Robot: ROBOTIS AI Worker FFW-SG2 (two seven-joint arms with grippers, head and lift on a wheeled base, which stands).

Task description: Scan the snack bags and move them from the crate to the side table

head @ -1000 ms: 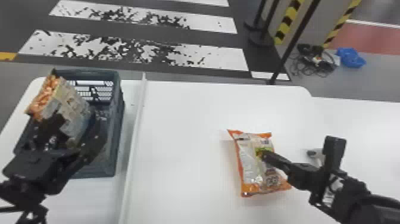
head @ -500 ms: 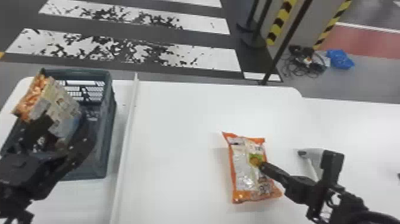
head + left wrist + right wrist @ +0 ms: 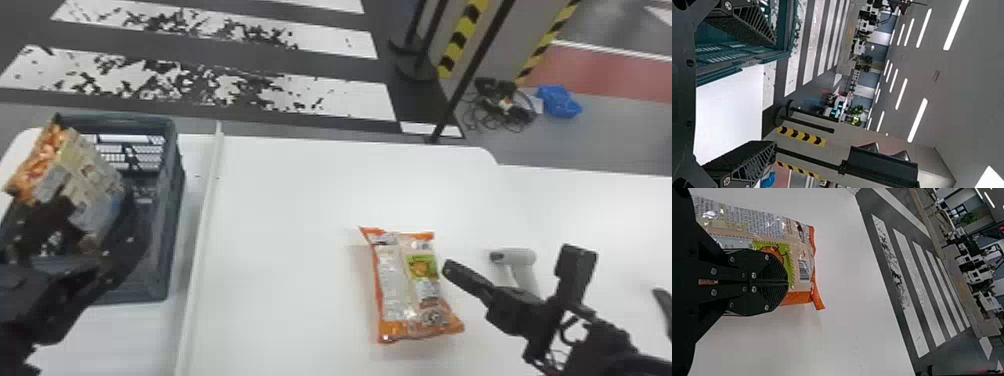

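Near the crinkled, seemingly foil bag [image 3: 406, 290], the right hand [image 3: 447, 269] is clenched, the left hand [image 3: 95, 210] spread wide.

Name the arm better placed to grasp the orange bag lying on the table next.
Right, most likely: the right gripper is by the orange bag, though its shut fingers must open first. The left gripper, though open, is over at the crate, beyond the white divider.

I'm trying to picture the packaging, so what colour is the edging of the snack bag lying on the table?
Orange; the head view shows the bag best.
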